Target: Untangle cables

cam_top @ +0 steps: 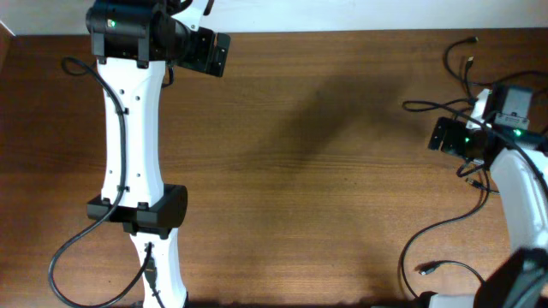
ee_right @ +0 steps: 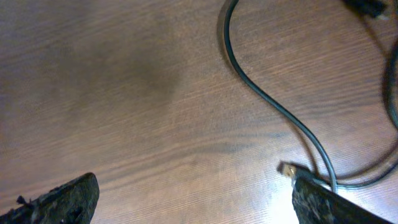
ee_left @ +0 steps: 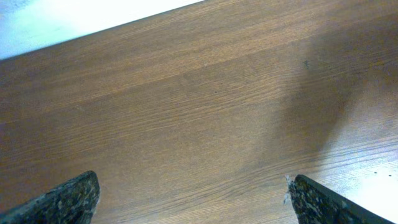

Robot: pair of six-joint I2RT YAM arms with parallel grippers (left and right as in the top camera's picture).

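Several thin black cables (cam_top: 467, 73) lie loose at the table's right side, around my right gripper (cam_top: 449, 137). In the right wrist view one cable (ee_right: 267, 102) curves across the wood, and a metal-tipped plug (ee_right: 287, 168) lies on the table just beside the right finger (ee_right: 323, 202). The right gripper (ee_right: 193, 199) is open, with only bare wood between its jaws. Another cable (cam_top: 428, 235) loops at the front right and ends in a plug (cam_top: 425, 269). My left gripper (cam_top: 212, 53) sits at the far left back, far from the cables. It is open (ee_left: 193, 199) over bare wood.
The brown wooden table (cam_top: 300, 171) runs between the two arms. The left arm's own thick black cable (cam_top: 68, 248) hangs at the front left. The table's back edge meets a white wall (ee_left: 74, 18).
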